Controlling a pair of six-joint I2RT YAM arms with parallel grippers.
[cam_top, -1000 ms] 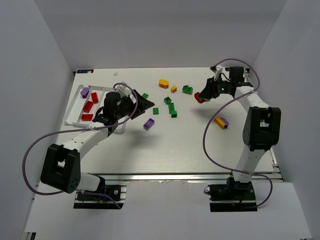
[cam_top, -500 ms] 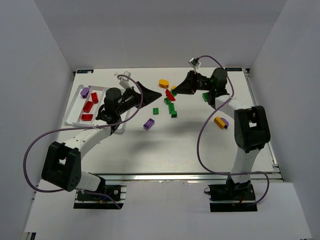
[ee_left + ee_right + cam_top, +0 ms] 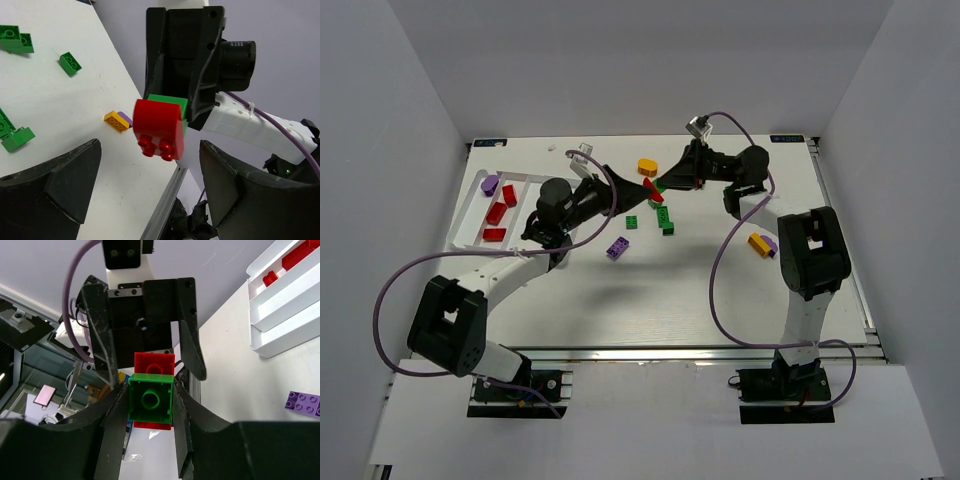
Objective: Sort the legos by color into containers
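My right gripper [image 3: 663,181] is shut on a green brick [image 3: 150,400] stuck to a red rounded brick [image 3: 154,362] and holds the pair in the air over the table's far middle. My left gripper [image 3: 623,187] is open and faces it, jaws wide apart, the red brick [image 3: 159,127] just beyond its fingertips [image 3: 55,185] and untouched. The white tray [image 3: 468,232] at the far left holds red bricks [image 3: 502,210] and a purple rounded one [image 3: 490,184]. Loose legos lie mid-table: green [image 3: 665,218], purple [image 3: 617,247], orange [image 3: 647,166].
An orange and purple brick pair [image 3: 762,243] lies at the right. A small green brick [image 3: 632,222] lies under the two grippers. The tray [image 3: 285,295] and a purple brick [image 3: 302,404] also show in the right wrist view. White walls enclose the table.
My right arm swung left from the far right with the red and green bricks. My left gripper rose and turned right to face it; the two grippers now nearly meet.
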